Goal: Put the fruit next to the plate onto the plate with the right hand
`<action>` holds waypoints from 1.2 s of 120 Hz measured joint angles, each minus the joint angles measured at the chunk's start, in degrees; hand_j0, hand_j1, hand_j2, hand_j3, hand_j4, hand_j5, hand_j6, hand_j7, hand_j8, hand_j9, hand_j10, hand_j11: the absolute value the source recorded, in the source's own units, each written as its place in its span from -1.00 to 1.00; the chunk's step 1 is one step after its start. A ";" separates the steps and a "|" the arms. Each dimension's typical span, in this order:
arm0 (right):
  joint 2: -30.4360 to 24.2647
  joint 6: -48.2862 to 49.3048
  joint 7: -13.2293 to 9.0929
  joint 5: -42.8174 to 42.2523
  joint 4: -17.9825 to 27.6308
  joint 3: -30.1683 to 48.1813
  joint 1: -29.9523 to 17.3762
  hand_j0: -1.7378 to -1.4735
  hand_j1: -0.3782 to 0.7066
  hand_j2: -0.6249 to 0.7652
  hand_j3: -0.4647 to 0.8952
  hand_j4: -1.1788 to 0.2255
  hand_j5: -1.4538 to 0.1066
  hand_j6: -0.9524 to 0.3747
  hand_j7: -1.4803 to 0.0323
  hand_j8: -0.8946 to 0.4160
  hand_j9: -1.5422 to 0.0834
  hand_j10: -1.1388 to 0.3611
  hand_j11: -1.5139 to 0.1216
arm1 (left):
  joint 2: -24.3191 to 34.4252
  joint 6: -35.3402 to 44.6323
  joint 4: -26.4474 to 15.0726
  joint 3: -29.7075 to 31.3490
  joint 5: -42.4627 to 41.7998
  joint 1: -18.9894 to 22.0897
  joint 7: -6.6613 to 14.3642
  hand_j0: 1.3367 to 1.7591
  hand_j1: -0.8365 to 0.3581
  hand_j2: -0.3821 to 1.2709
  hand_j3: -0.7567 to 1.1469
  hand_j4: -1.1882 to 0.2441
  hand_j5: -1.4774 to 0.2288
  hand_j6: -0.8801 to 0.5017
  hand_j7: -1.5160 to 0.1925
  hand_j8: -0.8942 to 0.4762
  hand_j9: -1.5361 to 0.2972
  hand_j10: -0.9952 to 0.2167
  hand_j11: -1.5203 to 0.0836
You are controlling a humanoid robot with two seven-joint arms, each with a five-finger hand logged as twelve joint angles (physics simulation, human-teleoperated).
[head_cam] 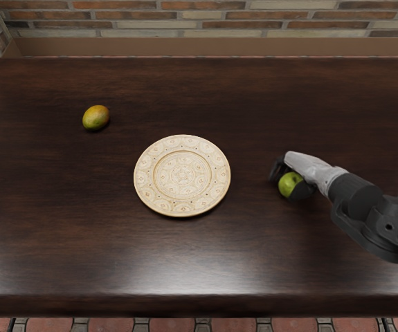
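In the head view, a dark brown wooden bench [199, 263] is seen from above at a slant, with a red brick wall [199, 14] running behind its far edge. A round cream-coloured plate with a carved ornamental pattern [143, 174] lies flat near the middle of the bench. To the right of the plate, clearly apart from its rim, a small round green apple [288, 184] is found on the bench surface. The right robot hand [300, 174] is laid over this apple from above and from the right, its pale grey back slanting toward the plate. Its dark fingers [276, 170] are curled around the fruit, one dark part showing at the apple's upper left and another at its lower right, so that the apple is enclosed between them and only its left front face is left visible. Whether the apple is lifted off the bench cannot be told. The dark grey forearm [372, 216] of the right arm is seen entering from the picture's right edge. Far to the left of the plate, toward the back of the bench, an oval green-and-orange fruit [95, 117] is seen lying alone, well apart from everything else.
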 joint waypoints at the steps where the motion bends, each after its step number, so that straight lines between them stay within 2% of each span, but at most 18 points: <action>1: 0.01 -0.01 0.00 -0.03 -0.03 -0.03 -0.01 -0.30 0.28 0.11 -0.32 -0.22 -0.06 -0.36 -0.05 -0.15 -0.06 -0.09 -0.13 | 0.00 0.00 0.00 0.00 0.00 0.00 0.00 0.52 0.52 -0.48 -0.21 0.33 0.38 -0.06 0.42 -0.04 0.34 0.26 0.52; 10: 0.15 -0.08 0.00 -0.52 -0.36 -0.32 -0.08 -0.27 0.24 0.01 -0.32 -0.27 -0.06 -0.35 -0.09 -0.17 -0.06 -0.07 -0.16 | 0.00 0.00 0.00 0.00 0.00 0.00 0.00 0.52 0.51 -0.48 -0.21 0.33 0.38 -0.06 0.42 -0.04 0.34 0.26 0.52; 17: 0.27 -0.16 -0.01 -0.77 -0.65 -0.45 -0.10 -0.26 0.22 0.01 -0.32 -0.31 -0.06 -0.37 -0.11 -0.19 -0.06 -0.11 -0.16 | 0.00 0.00 0.00 0.00 0.00 0.00 0.00 0.52 0.51 -0.48 -0.21 0.33 0.38 -0.06 0.42 -0.04 0.34 0.26 0.52; 31: 0.37 0.03 -0.01 -0.72 -0.92 -0.53 -0.07 -0.20 0.20 -0.04 -0.32 -0.36 -0.19 -0.34 -0.21 -0.13 -0.19 -0.09 -0.30 | 0.00 0.00 0.00 -0.01 0.01 0.00 -0.01 0.52 0.51 -0.48 -0.21 0.33 0.38 -0.06 0.42 -0.04 0.34 0.26 0.52; 47: 0.36 0.09 -0.02 -0.11 -1.06 -0.39 0.12 -0.23 0.11 0.03 -0.32 -0.44 -0.35 -0.42 -0.34 -0.19 -0.33 -0.19 -0.42 | 0.00 0.00 0.00 0.00 0.00 0.00 0.00 0.52 0.52 -0.48 -0.21 0.33 0.38 -0.06 0.42 -0.04 0.34 0.26 0.52; 53: 0.35 0.18 -0.02 0.28 -1.07 -0.24 0.31 -0.25 0.12 0.12 -0.31 -0.45 -0.41 -0.43 -0.37 -0.20 -0.37 -0.19 -0.46 | 0.00 0.00 0.00 0.01 0.00 0.00 0.00 0.52 0.52 -0.48 -0.21 0.33 0.38 -0.06 0.42 -0.04 0.34 0.26 0.52; 59: 0.35 0.36 0.01 0.78 -1.07 -0.05 0.72 -0.26 0.10 0.11 -0.32 -0.46 -0.45 -0.43 -0.40 -0.19 -0.40 -0.19 -0.50 | 0.00 0.00 0.00 0.02 0.00 0.00 0.00 0.52 0.52 -0.48 -0.21 0.33 0.38 -0.06 0.42 -0.04 0.34 0.26 0.52; 90: 1.99 2.97 0.06 10.63 -0.86 0.26 8.28 -0.31 0.12 0.23 -0.31 -0.46 -0.58 -0.37 -0.46 -0.16 -0.50 -0.15 -0.59 | 0.00 0.00 0.00 0.02 -0.01 0.00 0.01 0.52 0.52 -0.48 -0.21 0.33 0.38 -0.06 0.42 -0.04 0.34 0.26 0.52; 122: 8.36 8.23 0.05 18.38 -0.98 3.18 15.21 -0.36 0.29 0.47 -0.32 -0.46 -0.62 -0.30 -0.48 -0.09 -0.52 -0.09 -0.60 | 0.00 0.00 0.00 0.03 -0.01 0.00 0.01 0.52 0.52 -0.48 -0.21 0.33 0.38 -0.06 0.42 -0.04 0.34 0.26 0.52; 144: 17.30 10.13 0.03 19.07 -5.89 3.48 18.27 -0.37 0.37 0.60 -0.32 -0.45 -0.65 -0.27 -0.49 -0.02 -0.54 -0.05 -0.60 | 0.00 0.00 0.00 0.03 -0.01 0.00 0.01 0.52 0.52 -0.48 -0.21 0.33 0.38 -0.06 0.42 -0.04 0.34 0.26 0.52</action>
